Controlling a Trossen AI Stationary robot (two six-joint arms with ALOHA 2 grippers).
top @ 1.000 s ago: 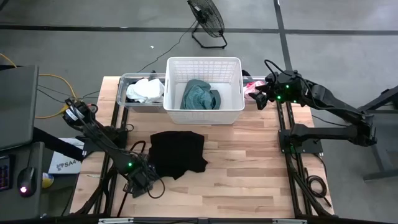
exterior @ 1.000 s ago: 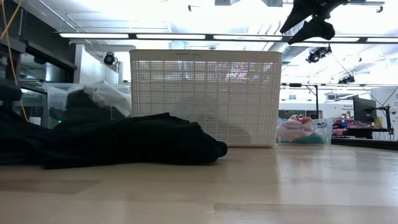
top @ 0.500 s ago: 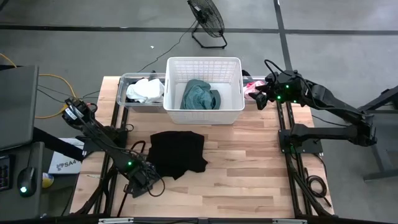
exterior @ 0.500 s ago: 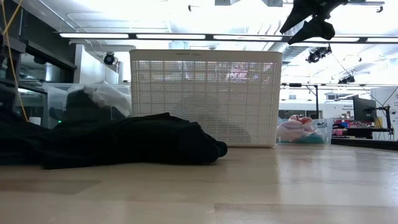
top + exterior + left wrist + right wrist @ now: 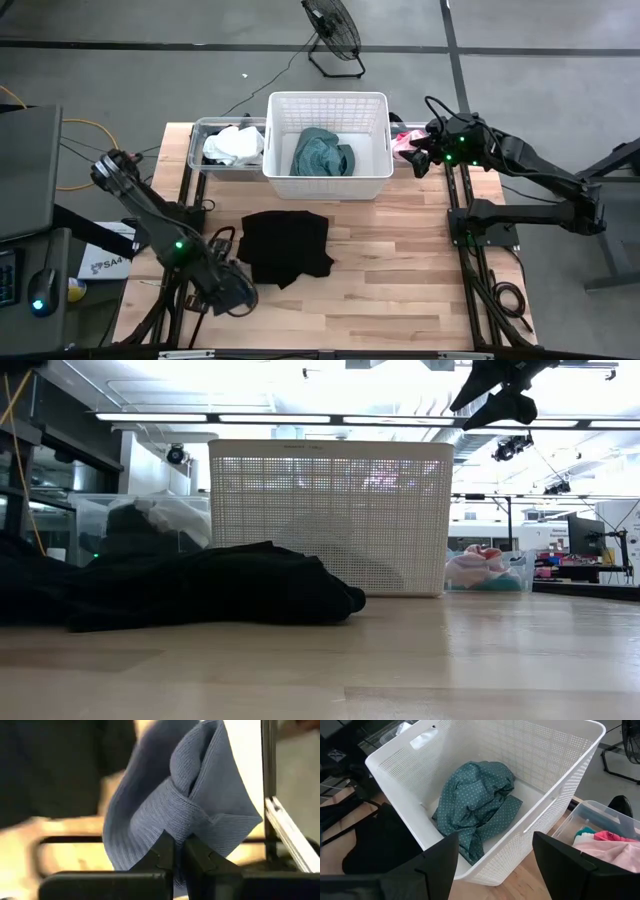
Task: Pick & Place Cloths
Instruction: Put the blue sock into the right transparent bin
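My left gripper [image 5: 237,293] is at the table's near left, beside the black cloth [image 5: 285,245], and is shut on a grey-blue ribbed cloth [image 5: 150,820]. The black cloth lies flat on the wood [image 5: 200,590]. A teal cloth [image 5: 475,815] lies crumpled on the floor of the white lattice basket [image 5: 328,100]. My right gripper [image 5: 420,157] hangs open just to the right of the basket, holding nothing; it shows at the top of the low view [image 5: 495,400]. My left gripper pinches a bunched fold of the grey-blue cloth [image 5: 182,827] between its two fingertips [image 5: 162,852], several layers gathered together. The rest of the cloth spreads out beyond the fingers in loose folds. Which part of the garment this is cannot be told.
A clear bin [image 5: 200,150] left of the basket holds a white cloth [image 5: 232,145] and something dark. Another clear bin [image 5: 600,817] right of the basket holds pink cloth [image 5: 610,845]. Bare wood [image 5: 400,270] lies to the near right. A fan [image 5: 333,35] stands on the floor behind.
My left arm has swung: its elbow has gone toward the table's left and far side, while the gripper has stayed near the black cloth's near left corner, shifting slightly right. The black cloth and my right arm have kept still.
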